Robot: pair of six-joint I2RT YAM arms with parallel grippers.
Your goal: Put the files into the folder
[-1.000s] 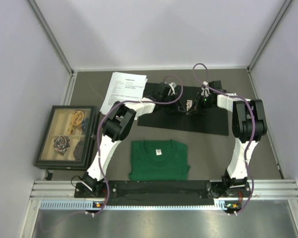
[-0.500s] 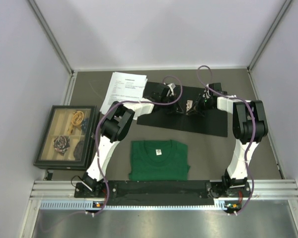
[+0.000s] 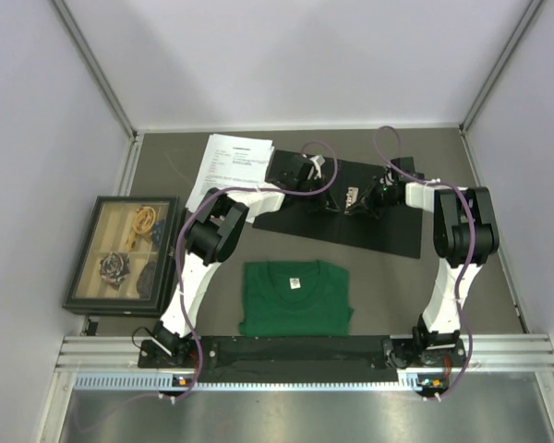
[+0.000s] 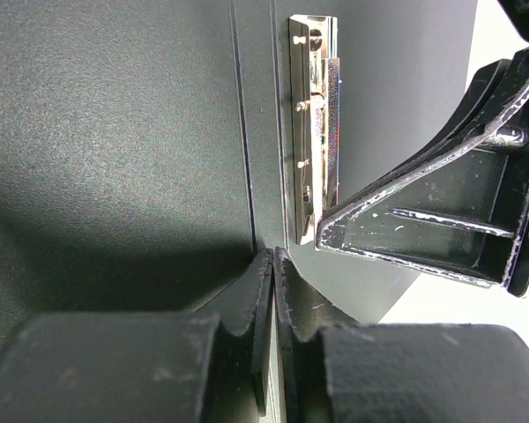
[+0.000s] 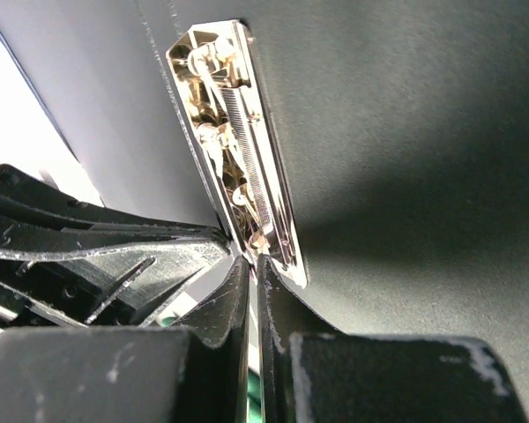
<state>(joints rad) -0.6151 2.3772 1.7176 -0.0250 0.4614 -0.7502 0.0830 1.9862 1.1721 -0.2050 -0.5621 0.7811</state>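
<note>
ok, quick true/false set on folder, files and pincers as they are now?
1. The folder lies open, black faces up. True.
2. The files are inside the folder. False: they lie outside it, by its left end.
3. The left pincer and the right pincer are wide open. False: both are shut, close to the clip.
4. The shirt is green. True.

Left hand (image 4: 271,264), right hand (image 5: 251,264) (both closed)
</note>
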